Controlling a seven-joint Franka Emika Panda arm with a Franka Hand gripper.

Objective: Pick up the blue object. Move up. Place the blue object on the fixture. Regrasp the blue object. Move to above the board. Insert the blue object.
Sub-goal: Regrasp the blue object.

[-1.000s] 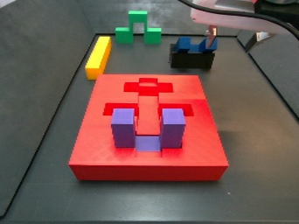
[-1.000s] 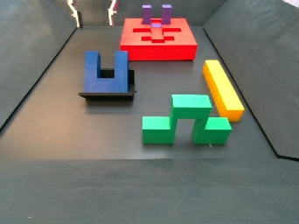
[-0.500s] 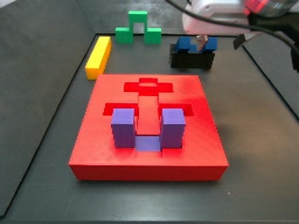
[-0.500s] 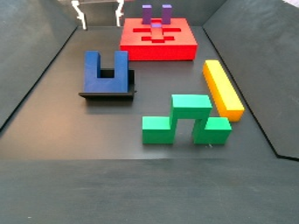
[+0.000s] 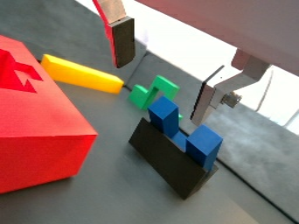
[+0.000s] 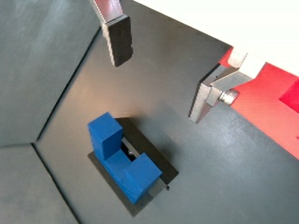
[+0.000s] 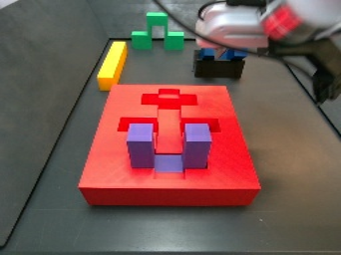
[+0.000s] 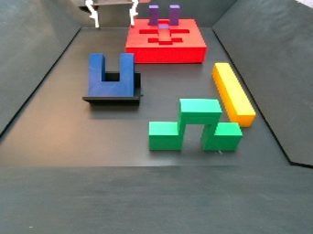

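"Where is the blue block?"

"It rests on the black bracket, near the big red board. Nothing holds it."

"Is it hard to lift?"

"I think not. It looks small, stiff and light, with smooth sides that may slip. A good place to pinch is across the two flat sides of its short bridge, or one prong."

"And the gripper?"

"It hangs higher than the block on the bracket, off to the red board's side. Its two silver fingers stand wide apart, with nothing between them. They touch nothing."
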